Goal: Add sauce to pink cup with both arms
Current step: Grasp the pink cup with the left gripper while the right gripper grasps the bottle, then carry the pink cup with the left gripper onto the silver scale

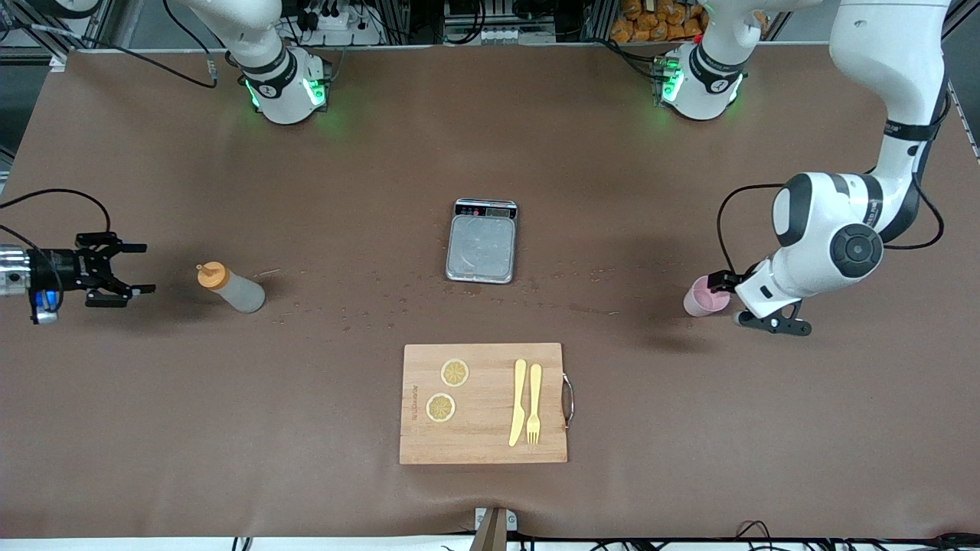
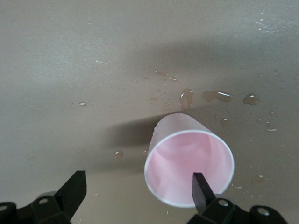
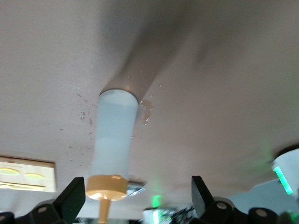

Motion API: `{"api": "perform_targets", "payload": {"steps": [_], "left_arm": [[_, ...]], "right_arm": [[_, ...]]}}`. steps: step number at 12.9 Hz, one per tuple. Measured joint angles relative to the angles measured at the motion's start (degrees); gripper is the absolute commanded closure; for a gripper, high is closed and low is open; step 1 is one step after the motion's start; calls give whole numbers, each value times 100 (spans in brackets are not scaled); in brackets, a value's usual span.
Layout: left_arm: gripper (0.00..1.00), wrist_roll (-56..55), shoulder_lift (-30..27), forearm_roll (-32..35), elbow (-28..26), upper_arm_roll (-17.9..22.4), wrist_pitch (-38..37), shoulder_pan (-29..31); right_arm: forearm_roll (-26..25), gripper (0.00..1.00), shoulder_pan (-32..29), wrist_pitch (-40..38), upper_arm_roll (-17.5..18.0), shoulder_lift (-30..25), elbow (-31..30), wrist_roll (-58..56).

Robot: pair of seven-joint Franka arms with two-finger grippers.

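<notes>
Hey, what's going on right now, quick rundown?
Left gripper open at the pink cup, one finger inside its rim. Right gripper open, short of the sauce bottle. Nothing in the way.

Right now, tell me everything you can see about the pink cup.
The pink cup is a small, plain, pale pink round cup, slightly tapered, with no handle and a thin whitish rim. It stands upright and looks empty on the brown table, toward the left arm's end, with water droplets nearby. The left tool is open beside it, one finger over the cup's rim.
</notes>
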Motion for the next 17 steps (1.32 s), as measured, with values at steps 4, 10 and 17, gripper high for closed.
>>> {"api": "perform_targets", "payload": {"steps": [4, 10, 17], "left_arm": [[100, 92, 220, 0, 27, -14, 69, -36], [100, 152, 234, 0, 82, -28, 66, -37], [100, 152, -206, 0, 513, -32, -241, -30]], "right_arm": [[492, 0, -71, 1, -2, 534, 3, 448], [986, 0, -249, -3, -3, 1128, 8, 454], [1412, 0, -208, -7, 95, 1481, 10, 461]]}}
